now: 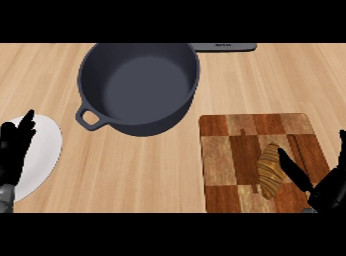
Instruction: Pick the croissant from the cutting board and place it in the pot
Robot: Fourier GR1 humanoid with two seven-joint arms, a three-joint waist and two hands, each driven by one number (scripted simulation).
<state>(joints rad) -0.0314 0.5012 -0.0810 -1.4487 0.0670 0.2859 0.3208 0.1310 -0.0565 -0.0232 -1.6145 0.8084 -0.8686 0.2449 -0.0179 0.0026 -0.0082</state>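
Observation:
A golden-brown croissant (269, 170) lies lengthwise on the checkered wooden cutting board (231, 165) at the lower right. My right hand (337, 187) is at the board's right edge, open, with the thumb reaching toward the croissant's right side and the fingers pointing up; nothing is held in it. The dark grey pot (139, 87) stands empty at the upper middle, left of and beyond the board, with a loop handle at its lower left. My left hand (10, 155) rests open over a white plate at the far left.
A white plate (47, 145) lies at the left edge under my left hand. A grey flat object (224, 47) sits just behind the pot at the counter's back. Bare wooden counter lies between the pot and the board.

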